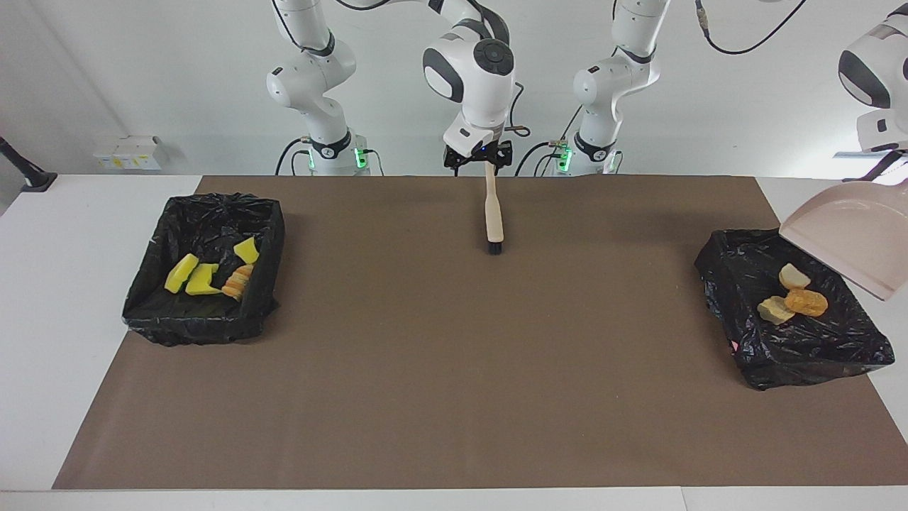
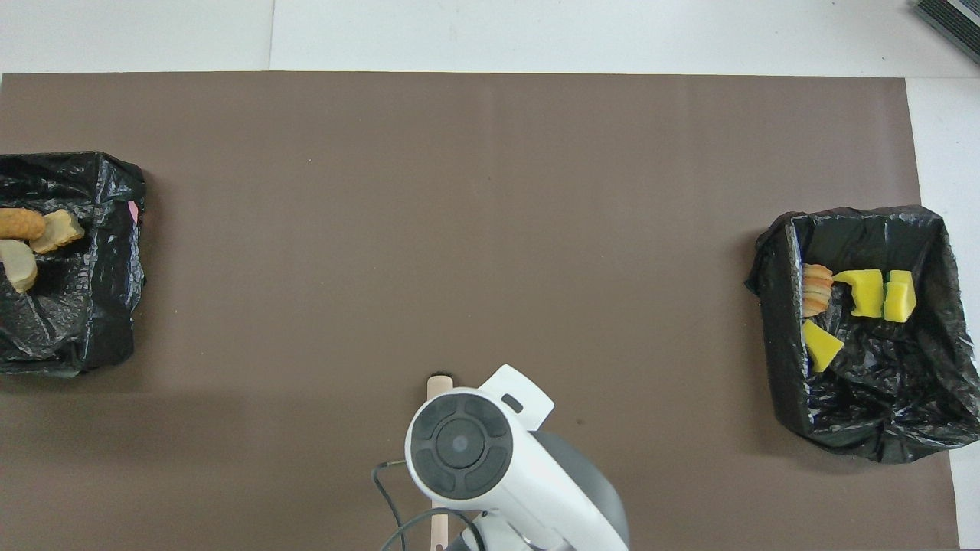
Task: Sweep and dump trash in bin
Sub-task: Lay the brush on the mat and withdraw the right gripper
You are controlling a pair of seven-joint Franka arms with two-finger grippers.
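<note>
Three tan bread-like lumps of trash (image 1: 791, 298) lie in the black-lined bin (image 1: 794, 348) at the left arm's end of the table, also seen from overhead (image 2: 31, 237). The beige dustpan (image 1: 851, 241) hangs tilted and empty over that bin, and my left gripper (image 1: 890, 157) is shut on its handle. A second black-lined bin (image 1: 206, 319) at the right arm's end holds yellow sponge chunks (image 1: 195, 273) and a striped lump. My right gripper (image 1: 479, 155) stands open just above the handle end of the brush (image 1: 493, 213), which lies on the mat.
The brown mat (image 1: 454, 369) covers most of the white table. Small white boxes (image 1: 128, 152) and a black stand (image 1: 25, 174) sit off the mat past the right arm's end. In the overhead view the right arm's wrist (image 2: 459, 448) covers most of the brush (image 2: 438, 385).
</note>
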